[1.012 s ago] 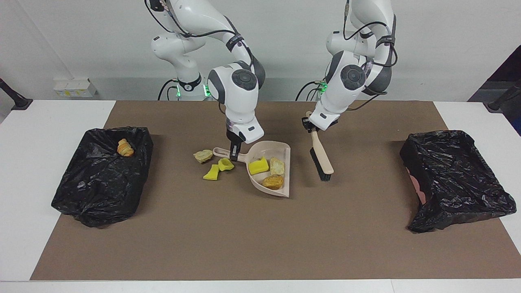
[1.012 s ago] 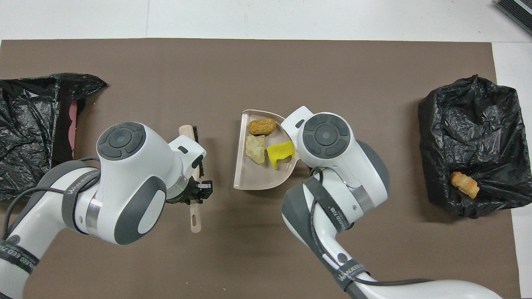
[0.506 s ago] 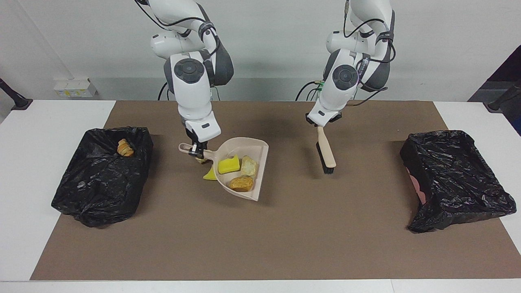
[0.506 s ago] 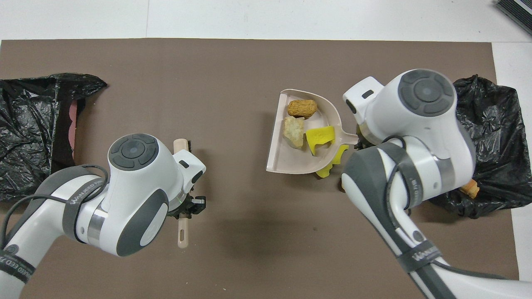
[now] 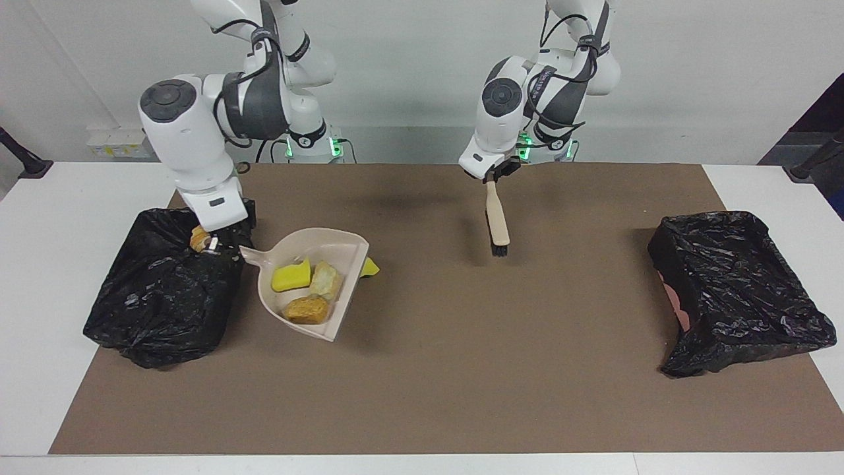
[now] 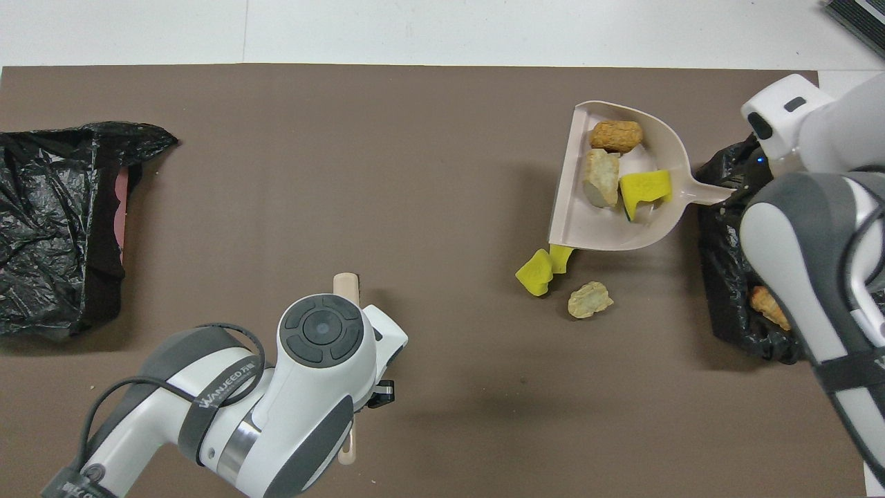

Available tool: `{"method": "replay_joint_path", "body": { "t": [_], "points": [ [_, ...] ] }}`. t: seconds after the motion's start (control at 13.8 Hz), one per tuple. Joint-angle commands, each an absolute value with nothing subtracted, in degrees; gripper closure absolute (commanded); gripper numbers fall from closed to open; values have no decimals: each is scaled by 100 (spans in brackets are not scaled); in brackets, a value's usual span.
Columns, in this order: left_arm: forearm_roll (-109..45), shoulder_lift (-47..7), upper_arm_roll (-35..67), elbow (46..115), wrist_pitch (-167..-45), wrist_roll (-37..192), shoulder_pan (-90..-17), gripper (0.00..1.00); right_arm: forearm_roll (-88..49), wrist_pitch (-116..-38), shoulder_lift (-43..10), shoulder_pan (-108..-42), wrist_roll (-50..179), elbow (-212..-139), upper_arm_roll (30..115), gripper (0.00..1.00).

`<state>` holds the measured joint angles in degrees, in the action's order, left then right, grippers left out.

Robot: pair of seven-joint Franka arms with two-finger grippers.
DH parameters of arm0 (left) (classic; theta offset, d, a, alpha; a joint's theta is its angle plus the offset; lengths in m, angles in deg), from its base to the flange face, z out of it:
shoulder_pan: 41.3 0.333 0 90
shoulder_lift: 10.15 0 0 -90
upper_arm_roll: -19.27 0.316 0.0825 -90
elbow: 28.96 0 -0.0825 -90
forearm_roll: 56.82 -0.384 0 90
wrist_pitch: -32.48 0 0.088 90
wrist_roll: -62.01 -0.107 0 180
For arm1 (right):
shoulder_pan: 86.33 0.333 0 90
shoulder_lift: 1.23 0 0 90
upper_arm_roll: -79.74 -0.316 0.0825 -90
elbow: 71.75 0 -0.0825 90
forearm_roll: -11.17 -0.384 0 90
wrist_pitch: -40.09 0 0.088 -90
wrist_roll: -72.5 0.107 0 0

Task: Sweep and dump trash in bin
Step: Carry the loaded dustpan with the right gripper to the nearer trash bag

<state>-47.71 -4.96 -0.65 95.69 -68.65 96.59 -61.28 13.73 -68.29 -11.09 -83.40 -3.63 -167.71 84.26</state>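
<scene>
My right gripper [image 5: 212,245] is shut on the handle of the beige dustpan [image 5: 343,249], over the edge of the black-lined bin [image 5: 151,310] at the right arm's end. The pan [image 6: 565,207] hangs tilted over the mat beside that bin. It carries trash: a yellow sponge piece [image 5: 291,277], a cream lump [image 5: 326,280] and an orange-brown lump [image 5: 306,309]. Two yellow scraps [image 6: 536,272] and a cream lump [image 6: 589,299] lie on the mat. My left gripper [image 5: 491,177] is shut on the beige brush [image 5: 496,221], which hangs bristles down over the mat.
A bread-like lump [image 5: 198,237] lies in the bin at the right arm's end. A second black-lined bin [image 5: 732,284] stands at the left arm's end. The brown mat [image 5: 461,369] covers the table's middle, with white table around it.
The right arm has lifted the loaded dustpan and carried it to the bin at its end. The scraps on the mat stayed. The left arm has drawn the brush back.
</scene>
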Motion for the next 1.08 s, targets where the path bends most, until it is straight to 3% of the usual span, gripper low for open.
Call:
{"method": "replay_joint_path", "body": {
  "t": [0.0, 0.14, 0.43, 0.87, 1.01],
  "points": [
    [-4374, 248, -383, 10337, -6981, 9787, -6221, 100, 1274, -6723, -1063, -8947, -1088, -16651, 8387, 100],
    [-3874, 470, -917, 10647, -7253, 9883, -6222, 100, 1309, -6767, -1081, -9570, -1616, -16624, 8387, 100],
    [-3758, 391, -1763, 11034, -8132, 10744, -6327, 100, 1580, -6837, -1107, -10328, -2304, -16510, 8396, 100],
    [-3388, 277, -1817, 11123, -8116, 10508, -6353, 100, 2987, -6864, -985, -10532, -2217, -16597, 8396, 100],
    [-3388, 268, -1817, 11123, -8160, 10464, -6353, 91, 3294, -6864, -914, -10505, -2068, -16729, 8396, 100]
  ]
}}
